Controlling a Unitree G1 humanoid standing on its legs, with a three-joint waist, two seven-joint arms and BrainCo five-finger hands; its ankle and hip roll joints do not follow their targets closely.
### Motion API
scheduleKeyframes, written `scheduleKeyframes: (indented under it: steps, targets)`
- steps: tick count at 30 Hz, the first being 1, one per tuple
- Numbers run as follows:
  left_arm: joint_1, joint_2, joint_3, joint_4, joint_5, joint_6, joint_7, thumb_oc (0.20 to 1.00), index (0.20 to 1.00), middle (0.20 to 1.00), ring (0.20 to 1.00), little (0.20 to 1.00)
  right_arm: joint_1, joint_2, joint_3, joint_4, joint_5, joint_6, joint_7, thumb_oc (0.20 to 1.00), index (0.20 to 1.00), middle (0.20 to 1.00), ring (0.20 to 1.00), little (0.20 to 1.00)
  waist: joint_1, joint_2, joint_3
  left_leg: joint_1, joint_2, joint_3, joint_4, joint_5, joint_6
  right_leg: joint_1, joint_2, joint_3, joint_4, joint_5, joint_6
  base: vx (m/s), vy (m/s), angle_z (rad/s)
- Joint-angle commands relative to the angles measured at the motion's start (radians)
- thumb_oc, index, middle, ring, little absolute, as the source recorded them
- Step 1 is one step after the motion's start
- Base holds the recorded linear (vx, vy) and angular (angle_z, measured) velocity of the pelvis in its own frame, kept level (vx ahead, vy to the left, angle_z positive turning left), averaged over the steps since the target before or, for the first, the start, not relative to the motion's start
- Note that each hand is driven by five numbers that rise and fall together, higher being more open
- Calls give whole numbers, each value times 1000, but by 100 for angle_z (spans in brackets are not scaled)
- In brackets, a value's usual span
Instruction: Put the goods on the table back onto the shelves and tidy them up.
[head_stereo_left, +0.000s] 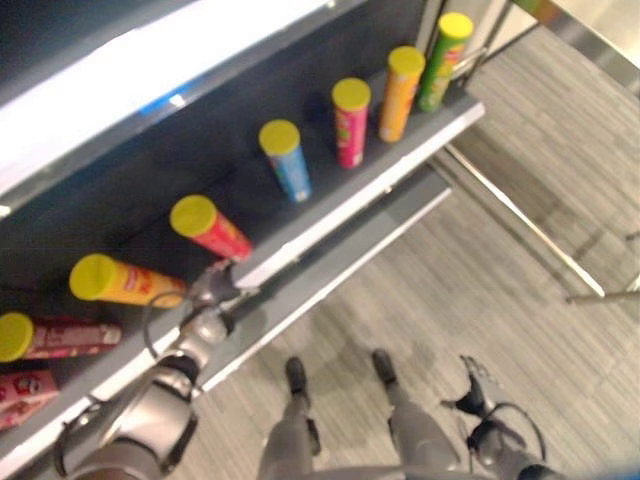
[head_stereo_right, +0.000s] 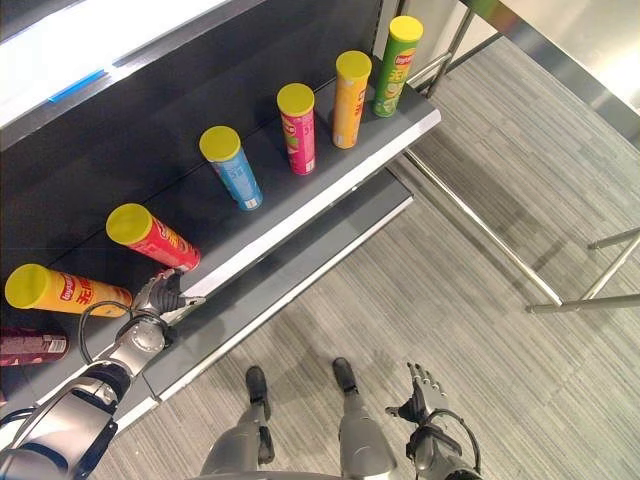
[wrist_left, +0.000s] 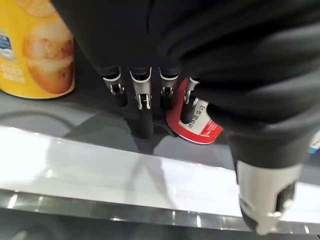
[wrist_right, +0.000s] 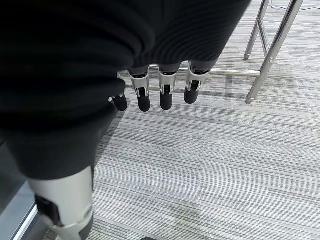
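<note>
The shelf carries a row of tall crisp cans, spaced apart along its board and set back from the pale front edge, which reads as goods already put back and faced for display. Toward the far right corner stand the green can, the orange can, the pink can and the blue can, each with its yellow lid up and its long axis upright, base on the board.

The red can and the yellow can, nearer the left end of the shelf, also stand on their bases with lids up; they only look more tilted because the head camera looks down on them from the side. At the far left end a dark red can shows its lid pointing left, but it appears to stand on its base too, though I cannot be sure.

The left hand is at the shelf's front edge, just beside the foot of the red can. Its fingers hang straight and relaxed, tips close to the board, gripping nothing; the red can's base shows just behind them, apparently not clasped. This looks like a release or a nudge to line the can up.

The right hand hangs low over the floor, well away from the shelf, fingers straight and empty, idle.
</note>
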Motion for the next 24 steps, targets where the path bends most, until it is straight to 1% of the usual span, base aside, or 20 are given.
scheduleKeyframes:
  steps: [1, 16, 20, 24]
  targets:
    - [-40, 27, 32, 62, -26, 2, 21, 1000, 1000, 1000, 1000, 1000, -1, -40, 32, -27, 32, -16, -37, 1000, 1000, 1000, 1000, 1000, 2, 20, -8, -45, 41, -57, 1, -30, -45, -85, -47, -73, 88, -55, 47, 0, 0, 0]
    - [-38, 29, 41, 69, -26, 6, 23, 1000, 1000, 1000, 1000, 1000, 4, -40, 31, -30, 33, -16, -35, 1000, 1000, 1000, 1000, 1000, 2, 17, -9, -43, 41, -56, 1, -32, -45, -84, -46, -74, 88, -55, 46, 0, 0, 0]
    - [-17, 9, 36, 63, -14, 6, 22, 1000, 1000, 1000, 1000, 1000, 9, -40, 26, -31, 31, -16, -33, 1000, 1000, 1000, 1000, 1000, 4, 18, -17, -40, 41, -57, 1, -33, -44, -80, -44, -76, 91, -59, 45, 0, 0, 0]
    - [35, -47, 24, 41, 5, 7, 18, 1000, 1000, 1000, 1000, 1000, 18, -42, 22, -36, 19, -14, -25, 1000, 1000, 1000, 1000, 1000, 8, 20, -40, -28, 43, -56, 1, -39, -44, -67, -42, -79, 94, -69, 40, 16, -2, 0]
